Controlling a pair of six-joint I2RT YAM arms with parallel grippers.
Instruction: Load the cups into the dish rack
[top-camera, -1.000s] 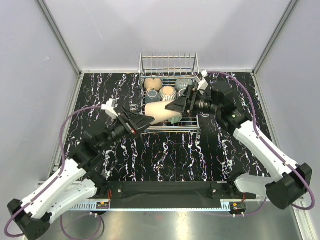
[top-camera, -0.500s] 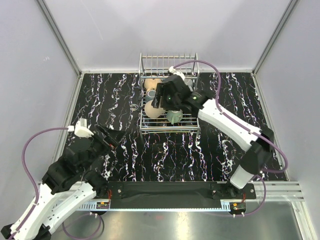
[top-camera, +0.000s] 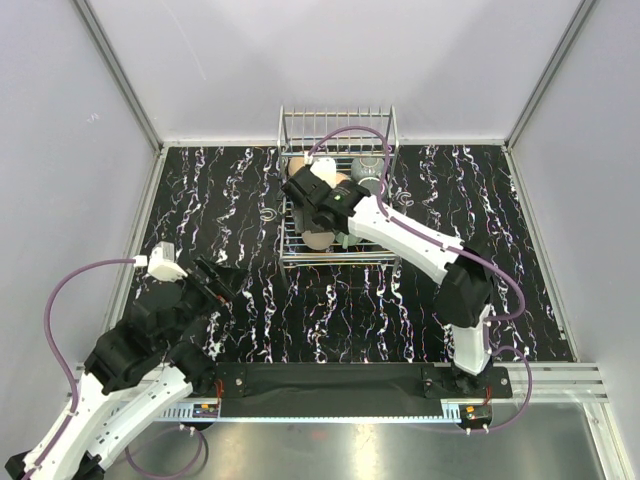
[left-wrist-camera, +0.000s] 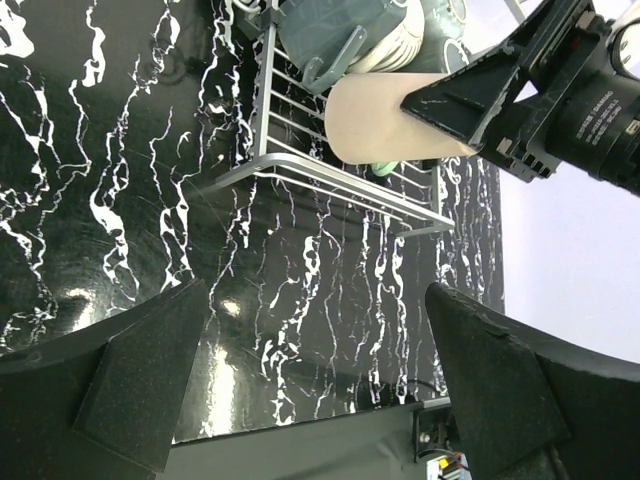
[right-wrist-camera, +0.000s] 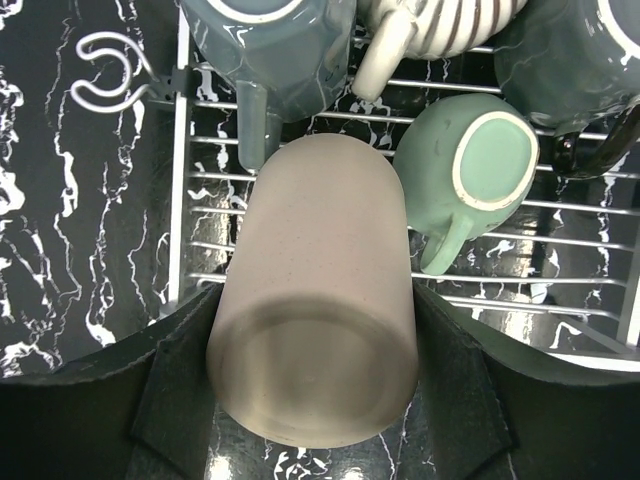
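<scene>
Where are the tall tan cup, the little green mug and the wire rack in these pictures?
tan cup (right-wrist-camera: 318, 290): right wrist view, on its side wall.
green mug (right-wrist-camera: 432, 178): right wrist view, on its body.
dish rack (top-camera: 300, 124): top external view, on its upright tines.

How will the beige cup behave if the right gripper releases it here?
Likely rolls: the beige cup lies sideways over the dish rack wires, no handle visible. Matte surface, so the right gripper probably won't slip. Probably ceramic: rigid, chippable.
</scene>
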